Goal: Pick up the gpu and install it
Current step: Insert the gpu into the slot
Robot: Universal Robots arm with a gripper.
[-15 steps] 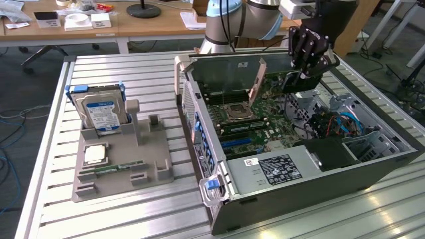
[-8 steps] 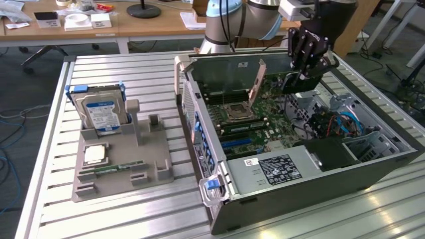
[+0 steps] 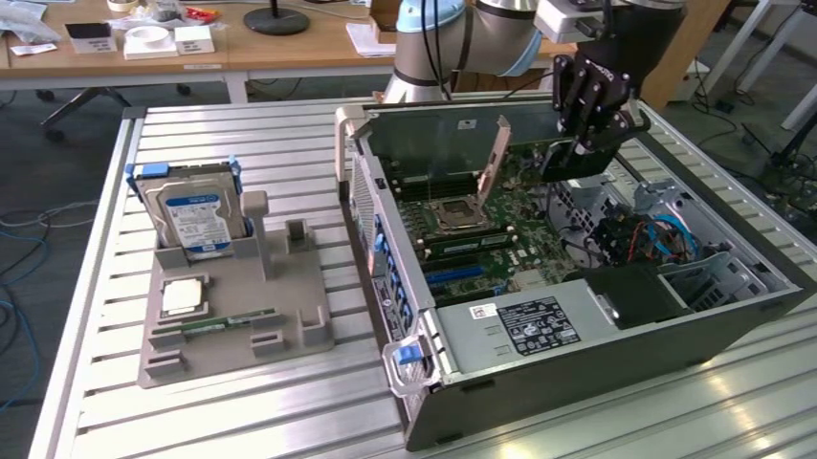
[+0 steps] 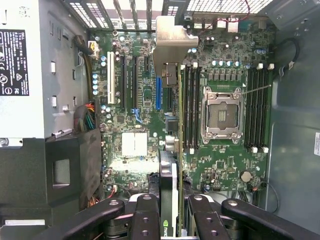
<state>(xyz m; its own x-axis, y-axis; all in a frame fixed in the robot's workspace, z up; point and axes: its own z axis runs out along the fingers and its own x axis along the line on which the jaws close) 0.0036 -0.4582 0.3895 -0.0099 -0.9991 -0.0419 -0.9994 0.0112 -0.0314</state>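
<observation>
Over the motherboard [image 4: 130, 105] the gpu [image 4: 169, 175] stands edge-on, its face hidden and its near end cut off at the gripper [image 4: 172, 202]. The power supply label [image 4: 14, 62] print seems too small to read.

you had bright, even daylight over the table [image 3: 255, 143]. it was strongest toward the exterior view's right, where the floor past the table's far corner was washed pale. the table's near corner on that side carried white glare streaks along its slats. inside the computer case [image 3: 613, 378] the light fell off, and the motherboard [image 3: 485, 249] looked dimmer beneath the arm. in the wrist view the board was evenly lit, its square heatsink [image 4: 134, 144] bleached almost white and the perforated rear panel [image 4: 225, 5] blown out. the gripper [image 4: 172, 200], closed on the gpu [image 4: 169, 172], read as near-black, with small glints on its bolts.
</observation>
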